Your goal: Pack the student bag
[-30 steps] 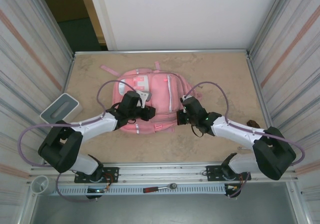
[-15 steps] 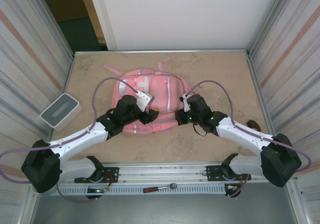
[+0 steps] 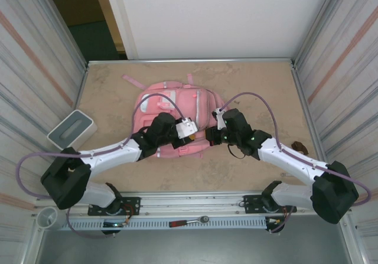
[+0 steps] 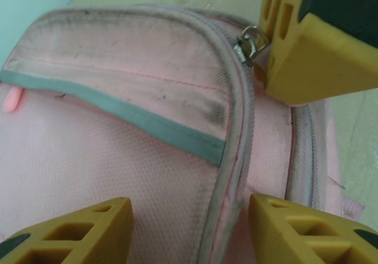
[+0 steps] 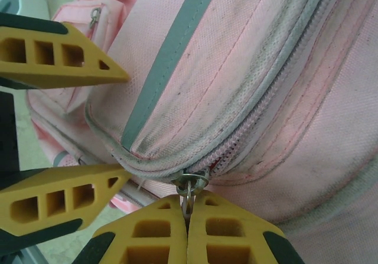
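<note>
The right claw clamps the zip pull of the pink, grey-trimmed student bag. The left claw stands apart.

Top view: the white-and-black left arm and right arm are covering the near edge of the large pink fabric backpack. Right wrist view: the metal zip pull is sitting partly hidden between the pressed yellow fingers of the right gripper
</note>
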`<state>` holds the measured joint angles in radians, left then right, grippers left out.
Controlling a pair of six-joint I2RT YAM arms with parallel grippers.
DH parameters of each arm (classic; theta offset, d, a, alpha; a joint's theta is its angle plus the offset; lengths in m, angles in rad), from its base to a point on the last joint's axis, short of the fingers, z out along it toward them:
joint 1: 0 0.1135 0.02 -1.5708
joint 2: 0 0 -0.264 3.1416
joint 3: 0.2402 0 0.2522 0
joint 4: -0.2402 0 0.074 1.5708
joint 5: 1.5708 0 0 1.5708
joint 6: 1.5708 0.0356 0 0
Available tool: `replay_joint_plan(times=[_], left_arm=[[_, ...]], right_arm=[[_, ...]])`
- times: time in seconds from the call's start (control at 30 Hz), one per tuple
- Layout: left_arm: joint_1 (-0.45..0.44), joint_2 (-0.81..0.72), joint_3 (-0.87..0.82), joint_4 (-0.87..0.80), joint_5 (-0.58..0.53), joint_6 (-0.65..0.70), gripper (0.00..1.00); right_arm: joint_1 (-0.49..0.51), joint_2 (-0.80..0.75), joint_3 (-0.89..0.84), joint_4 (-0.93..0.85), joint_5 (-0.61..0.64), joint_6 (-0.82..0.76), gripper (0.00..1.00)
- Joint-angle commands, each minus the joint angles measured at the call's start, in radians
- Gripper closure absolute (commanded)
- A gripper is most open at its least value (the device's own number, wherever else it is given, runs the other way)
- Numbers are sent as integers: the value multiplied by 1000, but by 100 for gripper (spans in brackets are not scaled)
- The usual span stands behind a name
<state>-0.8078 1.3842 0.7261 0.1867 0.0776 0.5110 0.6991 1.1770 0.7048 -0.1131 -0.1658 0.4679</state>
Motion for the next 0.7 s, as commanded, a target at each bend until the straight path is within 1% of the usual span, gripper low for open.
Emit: replay_joint_plan(times=[0.0,0.1,0.17,0.2,0.27,0.33,0.4,0.5,0.67], left_arm=[[-10,30,43,42,12,72,52],[-8,51,49,49,-11,93,65],[-6,52,36,63,-10,118,74],[0,50,31,62,8,130,79],[23,42,27,40,66,153,86],[48,31,21,36,129,156,91],[70,16,14,37,183,159,94],[106,-17,-5,46,267,162,95],[193,-45,-41,75,353,155,95]], right_arm=[[9,-34,32,46,-45,26,100],[13,-33,35,32,-35,18,100],[11,-36,35,1,-4,-5,100],[9,-37,34,-15,15,-17,100],[4,-33,29,-56,73,-60,100],[-5,-24,26,-84,122,-97,100],[-17,-20,24,-98,143,-123,100],[-33,-23,25,-102,180,-142,100],[-87,-5,48,-107,169,-178,100]])
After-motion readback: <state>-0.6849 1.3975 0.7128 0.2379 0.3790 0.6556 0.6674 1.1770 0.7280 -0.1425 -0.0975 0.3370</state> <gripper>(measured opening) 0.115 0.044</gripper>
